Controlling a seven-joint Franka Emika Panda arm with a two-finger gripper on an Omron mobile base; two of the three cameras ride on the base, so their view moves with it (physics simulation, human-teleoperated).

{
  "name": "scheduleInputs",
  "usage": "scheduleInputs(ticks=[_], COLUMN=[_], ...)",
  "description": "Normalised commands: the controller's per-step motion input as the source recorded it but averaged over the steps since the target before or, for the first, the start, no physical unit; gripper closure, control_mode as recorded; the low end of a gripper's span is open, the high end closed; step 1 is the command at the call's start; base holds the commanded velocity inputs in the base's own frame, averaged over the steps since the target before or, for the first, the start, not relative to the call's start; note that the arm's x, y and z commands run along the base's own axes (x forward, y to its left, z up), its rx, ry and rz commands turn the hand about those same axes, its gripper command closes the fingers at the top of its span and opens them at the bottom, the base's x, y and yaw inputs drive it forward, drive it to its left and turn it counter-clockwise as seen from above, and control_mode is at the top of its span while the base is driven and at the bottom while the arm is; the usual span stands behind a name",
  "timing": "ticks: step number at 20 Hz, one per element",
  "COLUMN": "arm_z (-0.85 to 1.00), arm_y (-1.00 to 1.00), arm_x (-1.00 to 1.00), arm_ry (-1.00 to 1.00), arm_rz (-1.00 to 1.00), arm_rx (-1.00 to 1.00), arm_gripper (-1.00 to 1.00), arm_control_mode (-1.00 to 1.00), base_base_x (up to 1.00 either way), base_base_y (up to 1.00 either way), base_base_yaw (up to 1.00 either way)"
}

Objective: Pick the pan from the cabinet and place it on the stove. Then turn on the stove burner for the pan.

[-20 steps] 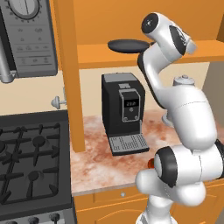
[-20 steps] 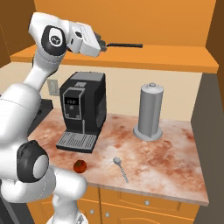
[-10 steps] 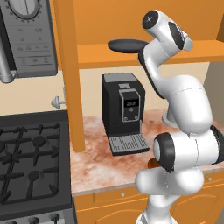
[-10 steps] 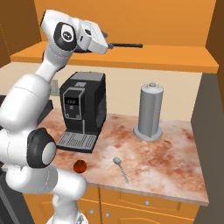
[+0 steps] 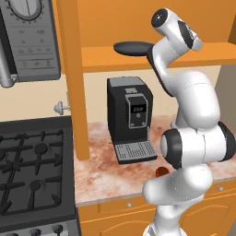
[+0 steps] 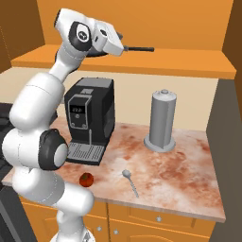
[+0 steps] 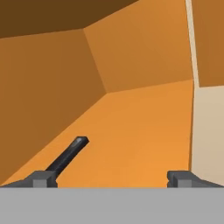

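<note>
The arm has swung its hand closer along the cabinet point(image 6: 142, 66) shelf, gripper point(image 7: 111, 179) jaws spread wide and empty. The pan point(image 5: 133, 48) sits on that shelf — handle point(image 7: 68, 156) by one fingertip, not yet between them.

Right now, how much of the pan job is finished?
Nothing is finished. The pan lies on the cabinet shelf, not gripped. In hand: the open claw sits beside its handle. Left: grasping it, carrying it to the stove, turning on a burner.
</note>
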Motion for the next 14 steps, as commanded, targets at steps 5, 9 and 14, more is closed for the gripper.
scheduleInputs(ticks=[5,9,14], arm_z=[-0.08,-0.13,-0.06], arm_y=[-0.09,-0.07,-0.05], arm_x=[0.23,0.21,0.16], arm_ry=[0.00,0.03,0.03], arm_rz=[0.00,0.00,0.00], arm_rx=[0.00,0.01,0.07], arm_gripper=[-1.00,-1.00,-1.00], arm_control_mode=[-1.00,-1.00,-1.00], base_base_x=[0.00,0.00,0.00], base_base_y=[0.00,0.00,0.00], base_base_yaw=[0.00,0.00,0.00])
